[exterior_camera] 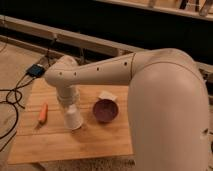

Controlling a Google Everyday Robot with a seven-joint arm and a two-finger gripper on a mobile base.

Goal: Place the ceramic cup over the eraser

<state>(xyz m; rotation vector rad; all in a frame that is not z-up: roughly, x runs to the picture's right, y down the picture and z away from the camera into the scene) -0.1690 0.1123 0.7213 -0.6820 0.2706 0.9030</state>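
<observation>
The white ceramic cup stands on the wooden table, left of the middle, with its wide end down. My gripper points straight down onto the cup's top, under the thick white wrist, and is mostly hidden by it. The eraser does not show; it is hidden or out of view.
A dark maroon bowl stands upright just right of the cup, with a small angular white object behind it. An orange carrot-like stick lies near the table's left edge. My big arm covers the table's right side. Cables and a blue box lie on the floor at left.
</observation>
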